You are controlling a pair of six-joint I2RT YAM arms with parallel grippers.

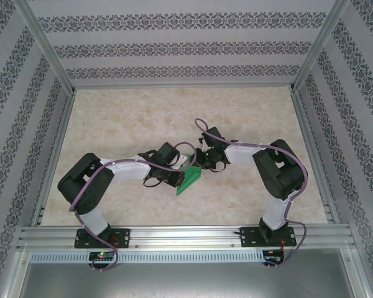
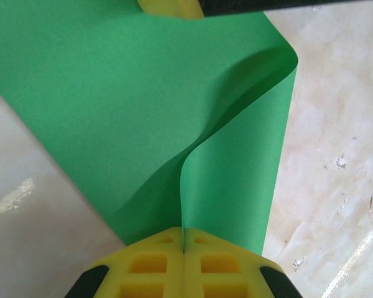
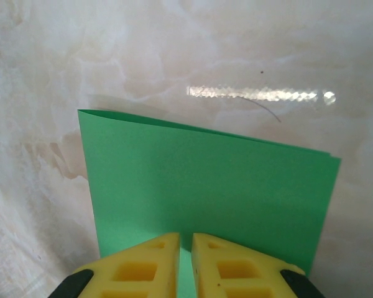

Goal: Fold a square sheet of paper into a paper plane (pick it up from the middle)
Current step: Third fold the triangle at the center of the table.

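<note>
Left tool [image 2: 184,249] clenches the curled square sheet of paper [image 2: 112,112], right tool [image 3: 185,247] slightly parted astride its edge, open table [image 1: 143,118] around.

I note the paper [image 1: 189,182] lying on the table [image 1: 130,118], centre (slightly toward me), the left gripper [image 1: 176,178] at its left edge, the right gripper [image 1: 204,162] just behind it.

Both arms reach inward over the marbled beige bench [image 1: 112,118]; the left gripper [image 1: 174,179] and right gripper [image 1: 202,164] sit close together at mid-frame; the folded green sheet of paper [image 1: 189,182] lies just below centre, between them; patterned walls [image 1: 174,49] stand around the bench.
</note>
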